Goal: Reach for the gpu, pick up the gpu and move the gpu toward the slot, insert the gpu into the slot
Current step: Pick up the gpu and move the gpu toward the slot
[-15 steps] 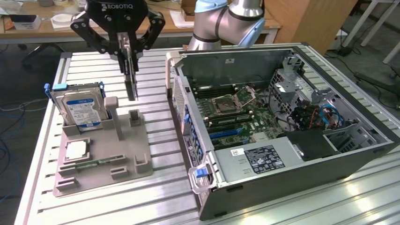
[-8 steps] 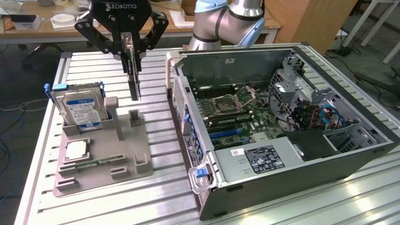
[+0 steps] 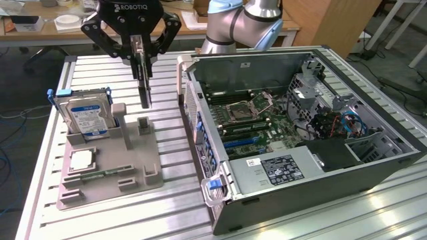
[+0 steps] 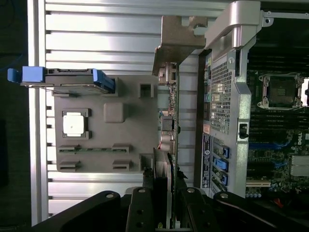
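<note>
My gripper is shut on the top edge of the gpu, which hangs upright and edge-on, a dark thin card. Its lower end floats a little above the small post of the grey holder, apart from it. In the wrist view the gpu runs away from my fingers, with its silver bracket at the far end, beside the case wall. The blue slot lies on the motherboard inside the open computer case, to the exterior view's right of the card.
The holder also carries a blue-labelled hard drive standing upright, a silver processor and a green memory stick. The case's perforated rear wall stands between card and motherboard. A cluttered desk lies behind the slatted metal table.
</note>
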Robot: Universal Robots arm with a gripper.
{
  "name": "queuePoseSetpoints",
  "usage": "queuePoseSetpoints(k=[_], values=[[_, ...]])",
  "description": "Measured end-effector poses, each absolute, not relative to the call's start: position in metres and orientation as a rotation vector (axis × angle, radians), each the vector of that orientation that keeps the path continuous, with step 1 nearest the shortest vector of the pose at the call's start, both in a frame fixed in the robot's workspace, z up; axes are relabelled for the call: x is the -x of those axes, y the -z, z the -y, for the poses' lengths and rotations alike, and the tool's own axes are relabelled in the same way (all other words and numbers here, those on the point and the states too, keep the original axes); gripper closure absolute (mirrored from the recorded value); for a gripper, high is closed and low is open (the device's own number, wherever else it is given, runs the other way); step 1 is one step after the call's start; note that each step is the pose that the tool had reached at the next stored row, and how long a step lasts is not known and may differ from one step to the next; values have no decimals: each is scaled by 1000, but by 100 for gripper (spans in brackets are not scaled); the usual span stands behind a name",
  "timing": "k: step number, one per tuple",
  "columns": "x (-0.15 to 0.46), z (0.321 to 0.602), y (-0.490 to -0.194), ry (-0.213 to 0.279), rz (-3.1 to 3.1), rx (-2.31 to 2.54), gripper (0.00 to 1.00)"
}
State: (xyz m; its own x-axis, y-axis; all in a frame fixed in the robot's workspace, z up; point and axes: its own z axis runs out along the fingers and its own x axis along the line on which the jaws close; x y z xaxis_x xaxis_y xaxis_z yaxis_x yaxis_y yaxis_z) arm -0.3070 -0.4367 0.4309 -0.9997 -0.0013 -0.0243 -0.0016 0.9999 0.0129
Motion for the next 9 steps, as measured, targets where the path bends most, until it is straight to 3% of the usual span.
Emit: queuePoseSetpoints(k=[9], values=[[296,437,-431,-20,-3117,2,73]])
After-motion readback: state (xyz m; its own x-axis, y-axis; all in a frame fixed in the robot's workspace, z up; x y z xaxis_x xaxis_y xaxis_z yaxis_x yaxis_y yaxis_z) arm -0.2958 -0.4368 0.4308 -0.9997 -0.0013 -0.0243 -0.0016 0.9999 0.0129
